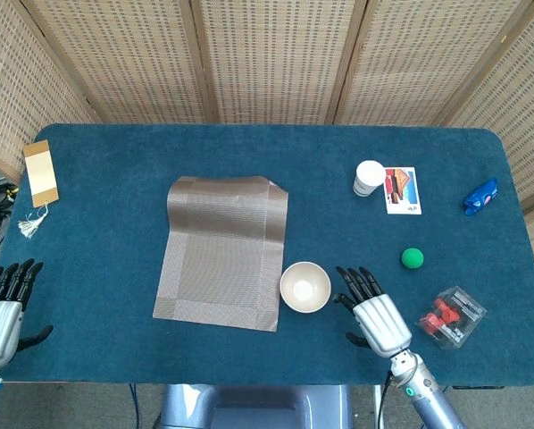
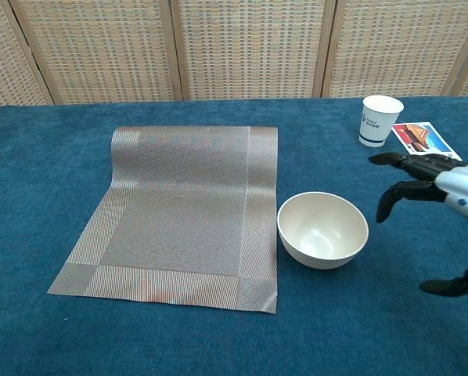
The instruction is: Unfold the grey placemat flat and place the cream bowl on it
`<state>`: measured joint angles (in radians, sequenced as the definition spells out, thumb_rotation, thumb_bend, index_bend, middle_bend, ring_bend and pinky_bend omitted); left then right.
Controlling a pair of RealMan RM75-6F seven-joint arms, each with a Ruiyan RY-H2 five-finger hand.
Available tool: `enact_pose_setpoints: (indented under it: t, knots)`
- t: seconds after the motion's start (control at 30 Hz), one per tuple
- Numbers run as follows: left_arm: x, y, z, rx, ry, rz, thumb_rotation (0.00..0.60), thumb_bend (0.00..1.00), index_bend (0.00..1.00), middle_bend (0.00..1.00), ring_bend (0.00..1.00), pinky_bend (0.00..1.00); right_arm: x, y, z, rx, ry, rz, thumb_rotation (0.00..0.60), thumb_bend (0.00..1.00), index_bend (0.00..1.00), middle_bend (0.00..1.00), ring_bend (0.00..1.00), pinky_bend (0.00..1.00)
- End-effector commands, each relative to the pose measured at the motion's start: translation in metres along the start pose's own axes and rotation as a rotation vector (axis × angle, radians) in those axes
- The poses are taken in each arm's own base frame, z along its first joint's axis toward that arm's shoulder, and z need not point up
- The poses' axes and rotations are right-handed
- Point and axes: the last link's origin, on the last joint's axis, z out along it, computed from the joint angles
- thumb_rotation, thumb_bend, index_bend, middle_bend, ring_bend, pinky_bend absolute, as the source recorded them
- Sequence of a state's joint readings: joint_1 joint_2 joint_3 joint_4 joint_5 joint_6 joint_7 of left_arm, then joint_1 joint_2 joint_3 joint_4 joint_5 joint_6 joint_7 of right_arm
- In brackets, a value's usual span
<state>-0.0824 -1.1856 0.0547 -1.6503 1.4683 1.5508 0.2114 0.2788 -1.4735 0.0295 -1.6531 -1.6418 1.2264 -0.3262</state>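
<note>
The grey placemat (image 1: 222, 250) (image 2: 183, 211) lies on the blue table with its far end still folded or rolled under. Just right of its near right corner stands the empty cream bowl (image 1: 304, 287) (image 2: 322, 229). My right hand (image 1: 374, 318) (image 2: 441, 192) hovers open a short way right of the bowl, fingers spread and pointing towards it, not touching. At the table's near left edge my left hand (image 1: 1, 306) is open with nothing in it, far from the mat; the chest view does not show it.
A white paper cup (image 1: 368, 177) (image 2: 379, 120) and a picture card (image 1: 403, 190) (image 2: 425, 140) sit at the back right. A green ball (image 1: 413, 258), a red-and-clear packet (image 1: 449, 316) and a blue object (image 1: 480, 196) lie to the right. A tan tag (image 1: 40, 172) lies far left.
</note>
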Motion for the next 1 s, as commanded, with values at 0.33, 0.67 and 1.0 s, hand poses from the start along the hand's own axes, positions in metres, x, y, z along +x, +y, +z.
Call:
enact_pose_setpoints:
  t: [0.33, 0.67, 1.0]
  knots:
    - [-0.001, -0.005, 0.005, 0.016, -0.012, -0.012, 0.600, 0.09, 0.00, 0.00, 0.00, 0.00, -0.017, -0.017, 0.038, -0.004, -0.028, 0.008, 0.600, 0.20, 0.41, 0.08, 0.00, 0.06]
    - [-0.006, -0.008, 0.015, 0.029, -0.036, -0.016, 0.600, 0.09, 0.00, 0.00, 0.00, 0.00, -0.038, -0.010, 0.055, -0.042, -0.069, 0.006, 0.600, 0.24, 0.46, 0.11, 0.00, 0.06]
    - [-0.010, -0.009, 0.019, 0.037, -0.052, -0.019, 0.600, 0.09, 0.00, 0.00, 0.00, 0.00, -0.048, -0.012, 0.066, -0.040, -0.057, 0.010, 0.600, 0.40, 0.63, 0.19, 0.00, 0.08]
